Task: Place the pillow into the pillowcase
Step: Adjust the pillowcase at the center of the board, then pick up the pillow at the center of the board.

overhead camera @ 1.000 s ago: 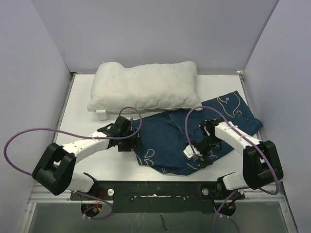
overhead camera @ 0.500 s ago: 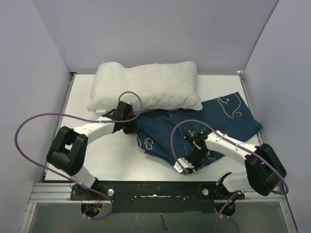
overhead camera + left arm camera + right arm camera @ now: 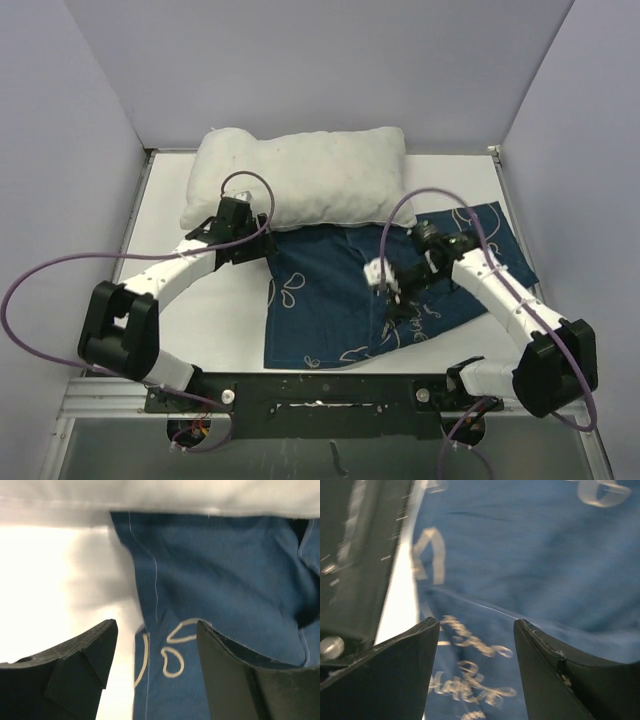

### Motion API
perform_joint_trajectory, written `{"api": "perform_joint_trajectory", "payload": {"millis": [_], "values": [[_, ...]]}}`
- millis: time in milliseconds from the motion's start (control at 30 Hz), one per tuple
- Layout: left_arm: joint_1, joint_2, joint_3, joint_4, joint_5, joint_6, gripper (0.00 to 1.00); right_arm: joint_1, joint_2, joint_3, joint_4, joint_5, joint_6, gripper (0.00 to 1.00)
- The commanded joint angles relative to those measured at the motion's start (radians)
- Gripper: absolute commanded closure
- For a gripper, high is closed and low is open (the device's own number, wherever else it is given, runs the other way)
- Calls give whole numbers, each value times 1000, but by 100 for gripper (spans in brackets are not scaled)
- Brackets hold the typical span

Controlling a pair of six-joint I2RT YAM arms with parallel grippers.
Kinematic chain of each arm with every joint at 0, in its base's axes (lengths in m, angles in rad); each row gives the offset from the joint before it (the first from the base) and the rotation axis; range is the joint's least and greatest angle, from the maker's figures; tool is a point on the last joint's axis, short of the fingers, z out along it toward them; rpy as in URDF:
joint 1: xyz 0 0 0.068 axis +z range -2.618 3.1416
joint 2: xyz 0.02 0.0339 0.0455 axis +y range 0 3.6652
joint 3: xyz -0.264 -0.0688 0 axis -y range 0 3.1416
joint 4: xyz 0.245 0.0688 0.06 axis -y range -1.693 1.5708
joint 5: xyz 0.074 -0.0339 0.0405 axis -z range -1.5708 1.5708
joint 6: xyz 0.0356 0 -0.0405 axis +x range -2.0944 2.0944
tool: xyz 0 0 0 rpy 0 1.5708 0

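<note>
The white lumpy pillow [image 3: 300,180] lies across the back of the table, and its lower edge [image 3: 150,495] shows in the left wrist view. The navy pillowcase [image 3: 350,300] with cream whale drawings lies spread flat in front of it. Its left hem [image 3: 150,580] runs under my left gripper [image 3: 156,625], which is open and empty just above the cloth. From above, the left gripper [image 3: 260,246] sits at the pillowcase's back left corner, close to the pillow. My right gripper [image 3: 475,621] is open over cursive script on the pillowcase [image 3: 530,555]. From above it [image 3: 393,298] hovers mid-cloth.
The white table [image 3: 200,310] is bare left of the pillowcase. Grey walls close in the back and both sides. A dark metal rail [image 3: 320,395] with the arm bases runs along the near edge. Purple cables [image 3: 60,270] loop off both arms.
The pillowcase went from bunched to spread flatter, with a straight left edge. Both grippers shut on the cloth, then opened and let go. The left arm moved back toward the pillow; the right moved back.
</note>
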Motion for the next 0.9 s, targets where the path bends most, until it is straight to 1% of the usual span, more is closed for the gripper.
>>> {"api": "perform_joint_trajectory", "payload": {"millis": [0, 67, 100, 167, 233, 333, 400, 433, 467, 500, 533, 567, 600, 633, 700, 733, 800, 867], "values": [[4, -299, -75, -8, -4, 90, 32, -168, 56, 115, 328, -93, 444, 37], [10, -409, -109, 4, 38, 128, 26, -166, 93, 107, 525, 38, 726, 37], [13, -455, -125, 13, 55, 141, 23, -164, 118, 110, 594, 89, 812, 37], [17, -534, -137, 30, 91, 161, 19, -140, 184, 137, 662, 183, 915, 35], [18, -573, -126, 33, 112, 179, 18, -97, 251, 165, 709, 302, 994, 30], [18, -549, -55, 14, 140, 220, 16, -60, 344, 185, 779, 441, 1105, 25], [13, -478, 25, -8, 153, 263, 16, -65, 386, 185, 820, 506, 1182, 25], [3, -438, 74, -21, 154, 290, 16, -74, 401, 194, 811, 512, 1195, 25], [-13, -386, 122, -28, 154, 334, 15, -98, 408, 208, 789, 471, 1204, 25], [-40, -316, 169, -30, 140, 388, 12, -135, 406, 227, 757, 353, 1204, 26], [-70, -265, 216, -25, 117, 462, 9, -203, 401, 248, 707, 160, 1163, 27], [-102, -206, 257, -15, 108, 550, 8, -254, 392, 270, 642, -46, 1080, 28], [-131, -150, 300, -1, 106, 667, 6, -293, 371, 292, 550, -213, 988, 28], [-155, -95, 344, 9, 105, 756, 4, -329, 346, 293, 518, -307, 935, 28], [-180, 18, 442, 9, 130, 905, 2, -386, 284, 274, 507, -324, 886, 27], [-185, 80, 495, -8, 152, 975, 2, -416, 256, 265, 511, -314, 886, 26], [-186, 200, 651, -76, 186, 1089, 2, -479, 227, 254, 521, -322, 911, 24], [-188, 318, 777, -126, 159, 1180, 2, -543, 218, 255, 514, -363, 921, 24]]}}
